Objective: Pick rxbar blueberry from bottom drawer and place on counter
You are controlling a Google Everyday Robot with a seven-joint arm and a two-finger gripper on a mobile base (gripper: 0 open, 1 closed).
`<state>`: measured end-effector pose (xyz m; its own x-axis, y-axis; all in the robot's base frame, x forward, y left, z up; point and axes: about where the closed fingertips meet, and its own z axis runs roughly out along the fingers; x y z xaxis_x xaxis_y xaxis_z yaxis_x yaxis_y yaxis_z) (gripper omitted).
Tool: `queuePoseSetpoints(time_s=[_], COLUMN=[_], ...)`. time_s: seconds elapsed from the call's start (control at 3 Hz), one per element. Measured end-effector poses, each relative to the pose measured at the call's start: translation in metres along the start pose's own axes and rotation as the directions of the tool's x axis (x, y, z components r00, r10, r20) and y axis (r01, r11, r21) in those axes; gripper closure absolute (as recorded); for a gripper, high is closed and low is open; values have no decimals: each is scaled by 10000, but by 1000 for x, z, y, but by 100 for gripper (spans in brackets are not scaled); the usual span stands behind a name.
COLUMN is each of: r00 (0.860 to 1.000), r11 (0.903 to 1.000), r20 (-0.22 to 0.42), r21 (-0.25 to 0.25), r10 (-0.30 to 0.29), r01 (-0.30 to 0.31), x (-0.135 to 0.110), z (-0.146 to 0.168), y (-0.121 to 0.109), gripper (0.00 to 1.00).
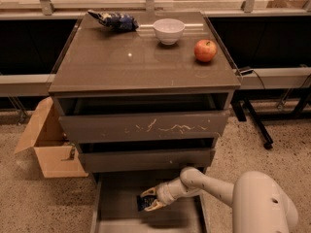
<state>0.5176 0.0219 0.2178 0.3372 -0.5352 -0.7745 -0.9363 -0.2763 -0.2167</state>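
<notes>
The bottom drawer [119, 194] is pulled open at the foot of the cabinet, showing its flat grey floor. My gripper [148, 201] reaches into it from the right, just below the middle drawer's front. Its yellow-tipped fingers [147, 193] stand above and below the rxbar blueberry [141, 203], a small dark bar, and are closed on it well above the drawer floor. The counter [141, 64] is the glossy grey-brown top of the cabinet, well above the gripper.
On the counter stand a white bowl [168, 30], a red apple [205, 50] and a blue-and-white snack bag [114, 20]. The scratched drawer [146, 127] and middle drawer [146, 160] overhang the bottom one. An open cardboard box [51, 152] sits on the floor at left.
</notes>
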Motion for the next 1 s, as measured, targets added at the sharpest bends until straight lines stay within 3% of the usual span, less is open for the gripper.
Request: queuePoseSetpoints(time_s=[0.67, 1.0], r00=[10000, 9977], r11=[10000, 9978], r20=[2, 180], r21=[-17, 86], r10=[77, -658], r01=[-77, 657], x=[3, -29], z=[4, -8], y=[0, 3], gripper=[100, 100])
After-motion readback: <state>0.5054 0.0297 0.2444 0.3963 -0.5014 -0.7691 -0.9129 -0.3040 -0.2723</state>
